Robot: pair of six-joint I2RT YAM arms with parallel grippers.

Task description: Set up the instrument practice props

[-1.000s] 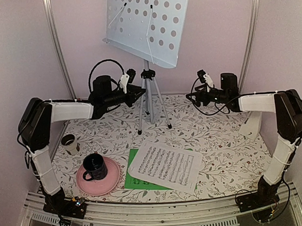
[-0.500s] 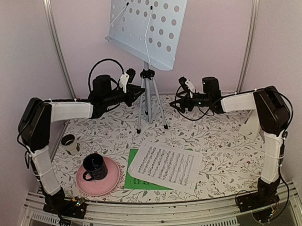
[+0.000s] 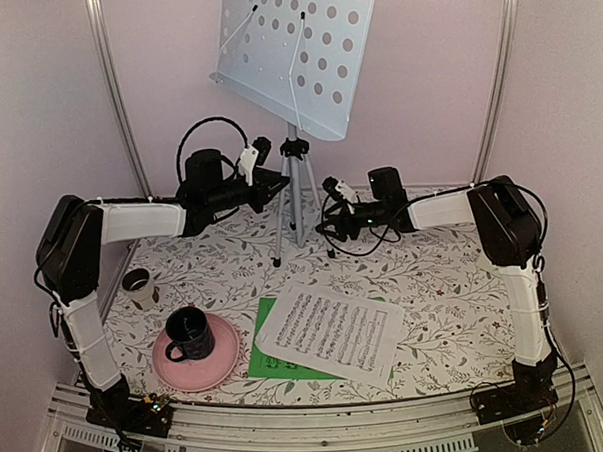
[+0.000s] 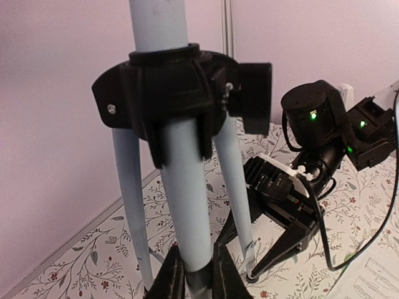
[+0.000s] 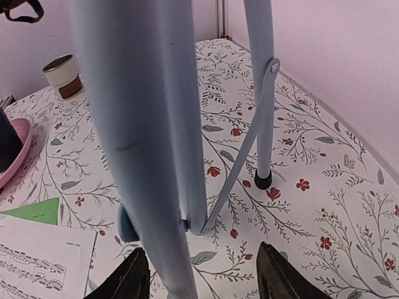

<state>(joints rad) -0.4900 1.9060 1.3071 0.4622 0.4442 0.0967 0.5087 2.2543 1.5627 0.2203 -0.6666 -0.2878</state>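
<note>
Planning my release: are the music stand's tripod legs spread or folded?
Spread. The tripod shows its legs splayed apart, a brace extended, and one foot on the table.

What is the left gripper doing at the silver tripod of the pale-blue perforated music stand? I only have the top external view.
Observer: The left wrist view shows the left gripper shut on one silver tripod leg, below the black collar.
Operator: And the right gripper?
Observer: In the right wrist view the right gripper is open, and the near leg stands between its fingers with a clear gap on one side.
</note>
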